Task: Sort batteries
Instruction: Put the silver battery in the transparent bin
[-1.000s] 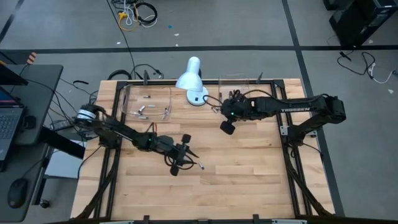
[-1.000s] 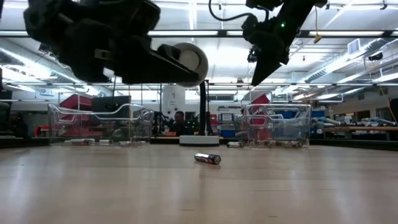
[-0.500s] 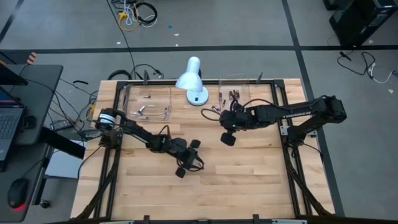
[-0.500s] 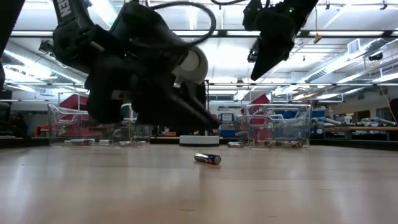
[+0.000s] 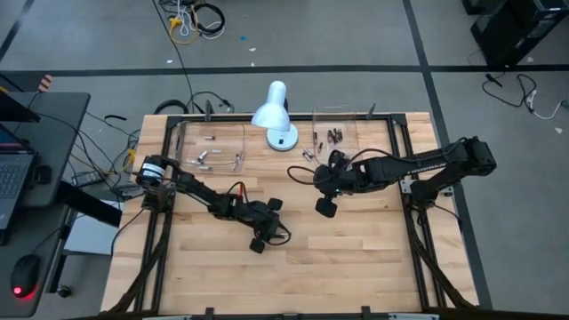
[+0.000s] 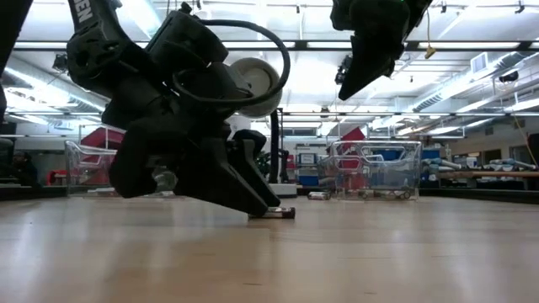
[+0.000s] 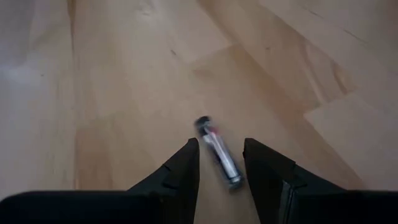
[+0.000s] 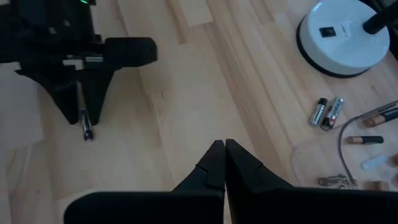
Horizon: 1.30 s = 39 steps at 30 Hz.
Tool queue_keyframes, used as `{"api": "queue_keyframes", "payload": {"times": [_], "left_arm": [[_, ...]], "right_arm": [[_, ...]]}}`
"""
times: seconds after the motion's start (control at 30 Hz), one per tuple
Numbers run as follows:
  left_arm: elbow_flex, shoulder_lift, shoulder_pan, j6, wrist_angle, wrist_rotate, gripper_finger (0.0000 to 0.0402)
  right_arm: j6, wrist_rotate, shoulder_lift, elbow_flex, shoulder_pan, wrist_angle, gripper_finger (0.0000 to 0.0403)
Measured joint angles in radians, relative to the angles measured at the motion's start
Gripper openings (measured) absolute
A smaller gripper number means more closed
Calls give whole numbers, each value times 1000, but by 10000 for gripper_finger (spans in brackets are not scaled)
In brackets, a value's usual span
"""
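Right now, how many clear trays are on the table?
2. One tray sits at the table's back edge, left of the lamp; the other tray sits at the back edge, right of it. None looks hidden.

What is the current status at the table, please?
Left pincer open, down at the table, straddling one loose battery, not gripped yet. Right pincer shut, empty, hovering mid-table. Nothing in the way.
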Motion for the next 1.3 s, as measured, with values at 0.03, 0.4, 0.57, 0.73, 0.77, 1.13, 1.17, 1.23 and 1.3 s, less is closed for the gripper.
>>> {"api": "queue_keyframes", "payload": {"times": [0.03,0.4,0.57,0.73,0.77,1.13,1.17,1.23,1.3], "left_arm": [[0,0,0,0,1,-3,127],[5,8,-1,-58,-69,-89,127],[5,62,0,-106,-33,-94,120],[6,74,-1,-113,-18,-96,71],[6,75,-2,-112,-14,-97,58],[0,51,-27,-159,-10,-130,13],[0,35,-36,-158,-21,-141,13],[-1,1,-56,-155,-65,-178,13],[-4,-50,-69,-154,-151,-235,12]], "right_arm": [[0,0,0,0,2,3,0],[18,3,0,0,21,17,0],[19,34,0,0,33,24,0],[19,45,0,0,43,25,0],[20,45,0,0,45,25,0],[17,51,0,0,60,24,0],[16,57,0,0,60,24,0],[16,68,0,0,60,23,0],[15,80,0,0,60,20,0]]}}
